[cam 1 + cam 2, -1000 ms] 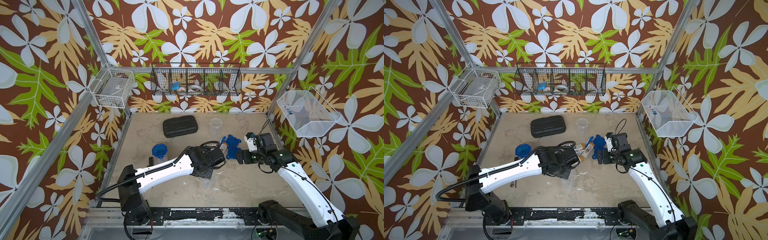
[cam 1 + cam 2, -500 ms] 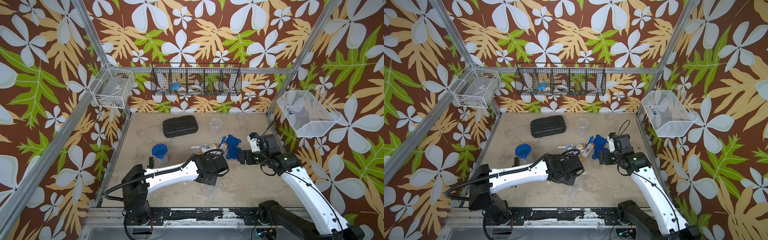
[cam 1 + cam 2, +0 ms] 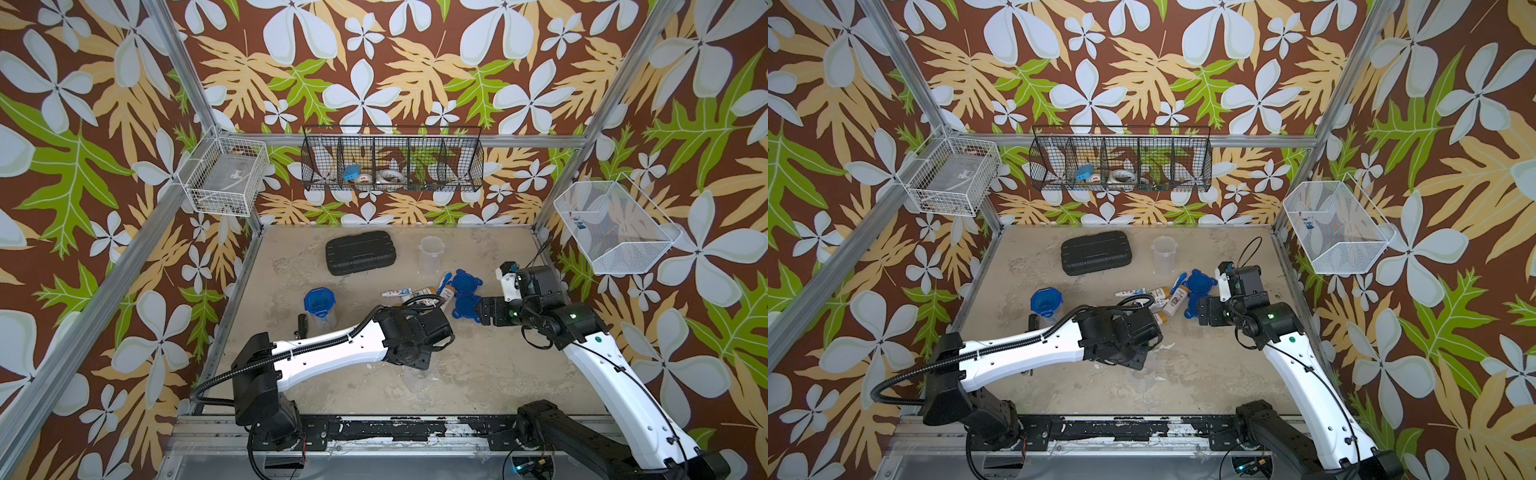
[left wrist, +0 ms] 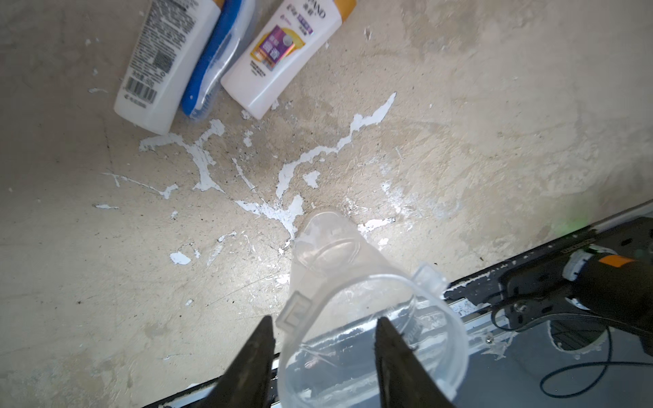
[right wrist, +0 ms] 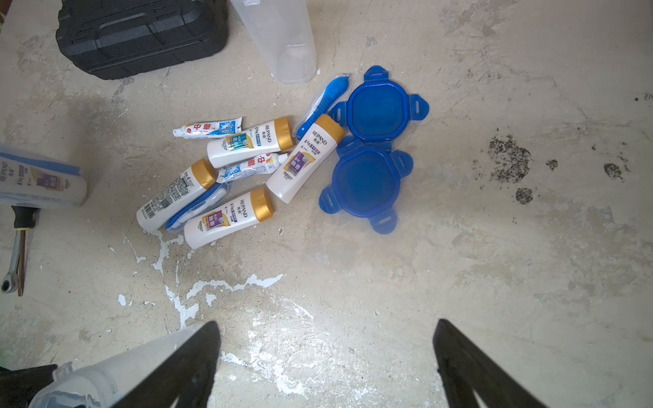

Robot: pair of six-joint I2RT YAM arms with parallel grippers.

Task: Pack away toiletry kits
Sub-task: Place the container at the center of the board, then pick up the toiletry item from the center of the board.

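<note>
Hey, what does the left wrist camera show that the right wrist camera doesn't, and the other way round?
Clear only in the left wrist view: the left end effector, jaws apart astride the rim of the clear tumbler.
Only the right wrist view: two blue lids, the black case, toothpaste tubes and the open right end effector.
Both: that tumbler, plus a barcode-side bottle, a blue toothbrush and a purple-label bottle lying together.

REPAND runs along the white bottle (image 5: 304, 159) in the right wrist view, over a purple label too small to read. Red 中華 shows on the toothpaste tube (image 5: 208, 128), and the face-down bottle (image 5: 169, 196) carries a barcode and fine print, illegible.
</note>
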